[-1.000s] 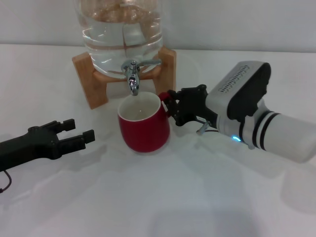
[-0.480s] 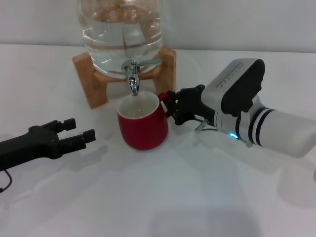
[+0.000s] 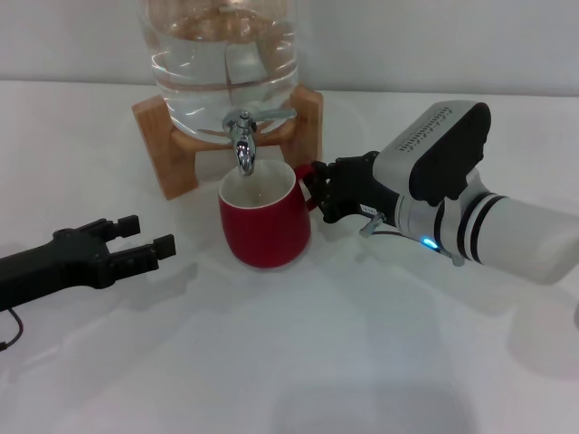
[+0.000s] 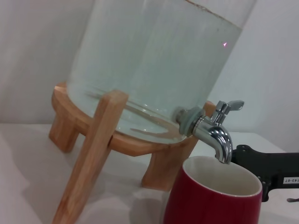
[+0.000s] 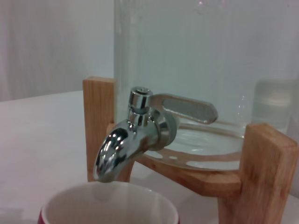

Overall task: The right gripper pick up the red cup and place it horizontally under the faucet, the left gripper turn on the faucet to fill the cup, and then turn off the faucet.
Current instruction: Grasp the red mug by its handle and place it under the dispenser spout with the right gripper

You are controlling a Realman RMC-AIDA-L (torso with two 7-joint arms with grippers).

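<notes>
red cup (image 3: 265, 224): upright on the white table (image 3: 362, 362), mouth just below the faucet (image 3: 244, 137) spout, empty as far as I see; I read it as parked there to catch the stream.
cup handle: faces my right side, and that is where I hold it.
right gripper (image 3: 318, 188): low at the cup's right, jaws clamped on the handle; I judge the side grip keeps the mouth free under the spout.
faucet: chrome, lever pointing toward my right, no water running, so I take it as off.
jug (image 3: 222, 54): clear, water inside, sits on a wooden stand (image 3: 167, 145) that lifts the spout above cup height.
left gripper (image 3: 145, 242): near the table on my left, well apart from cup and faucet, jaws apart and empty; likely waiting for the lever step.
left wrist view: shows the spout (image 4: 219, 140) over the near part of the rim, and the labelled black claw (image 4: 266, 170) behind the cup (image 4: 212, 196); the head view also shows the spout over the cup mouth.
right wrist view: shows the lever (image 5: 184, 106) close up and the cream rim (image 5: 110, 203) under the spout; own fingers not in it.
hedge: whether the cup base fully rests on the table is hard to tell.
</notes>
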